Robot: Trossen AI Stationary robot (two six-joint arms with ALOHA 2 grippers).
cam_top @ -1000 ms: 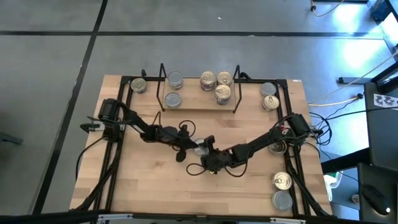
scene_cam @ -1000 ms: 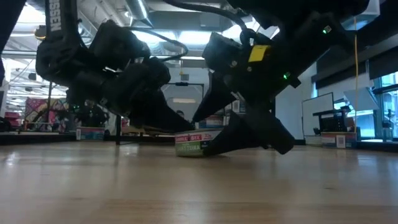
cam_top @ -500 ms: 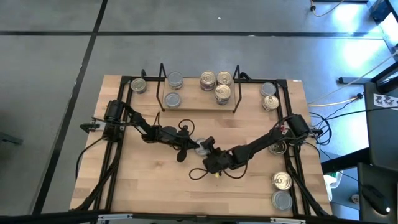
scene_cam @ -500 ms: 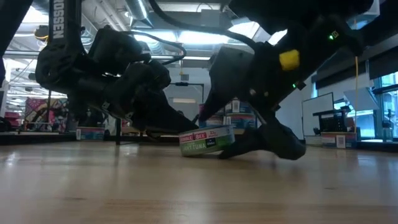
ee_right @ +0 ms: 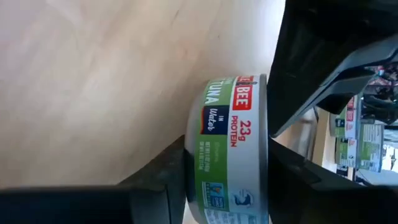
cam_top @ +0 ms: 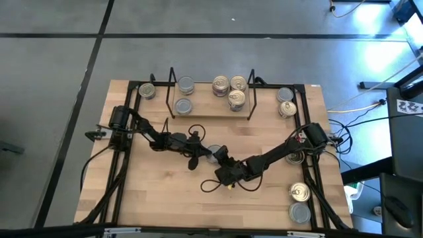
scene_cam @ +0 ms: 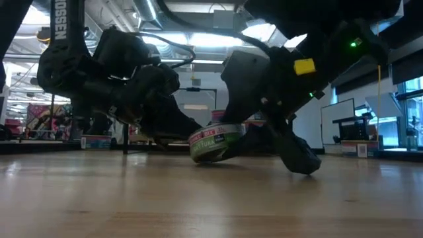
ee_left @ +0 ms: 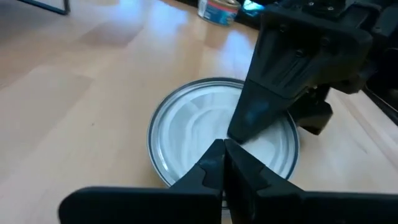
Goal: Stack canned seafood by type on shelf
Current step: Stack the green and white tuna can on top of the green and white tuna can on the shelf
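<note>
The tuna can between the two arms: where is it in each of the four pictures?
High view: tuna can mid-table, mostly hidden between both arms.
Low view: centre, tilted, one edge lifted.
Left wrist view: silver top fills the middle.
Right wrist view: green label, held in the right pincer.
Shared landmark: the left pincer, shut, against the can.
</note>
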